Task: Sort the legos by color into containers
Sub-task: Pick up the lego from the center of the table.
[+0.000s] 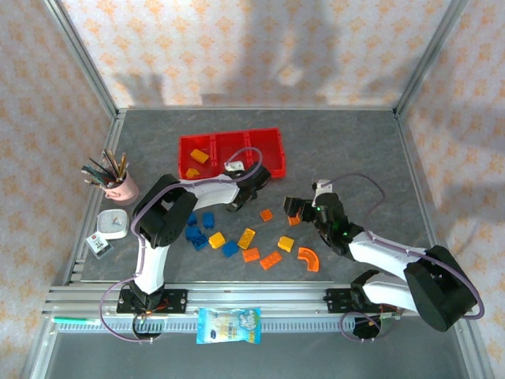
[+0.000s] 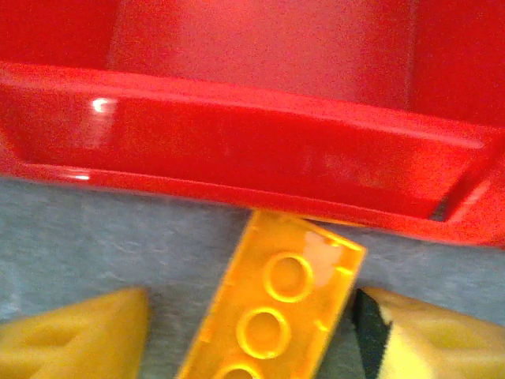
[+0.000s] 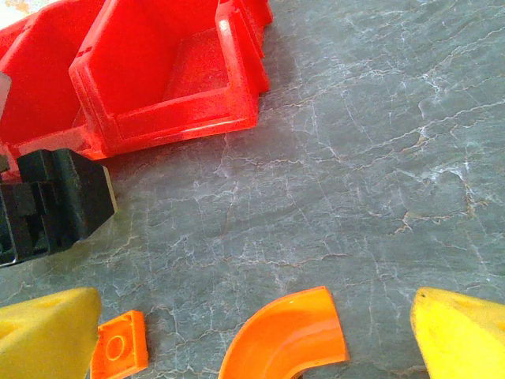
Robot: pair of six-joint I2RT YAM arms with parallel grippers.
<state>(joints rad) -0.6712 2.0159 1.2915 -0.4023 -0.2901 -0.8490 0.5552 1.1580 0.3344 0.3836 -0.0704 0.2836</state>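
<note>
The left gripper (image 1: 256,175) sits low at the front wall of the red tray (image 1: 237,147); in the wrist view its fingers (image 2: 79,335) are spread either side of a yellow brick (image 2: 276,308), the right pad at the brick's edge and the left pad apart from it; the brick's far end points at the tray's wall (image 2: 237,150).

The right gripper (image 1: 298,207) hangs over the table (image 1: 355,158) with its fingers (image 3: 461,339) wide apart (nothing pinched); a curved orange piece (image 3: 284,339) and a flat orange brick (image 3: 118,347) lie on the table between them.

Two yellowish bricks (image 1: 200,156) rest in the tray's left bin; the loose legos (image 1: 216,240), blue, yellow and orange, lie scattered between the arms.
</note>
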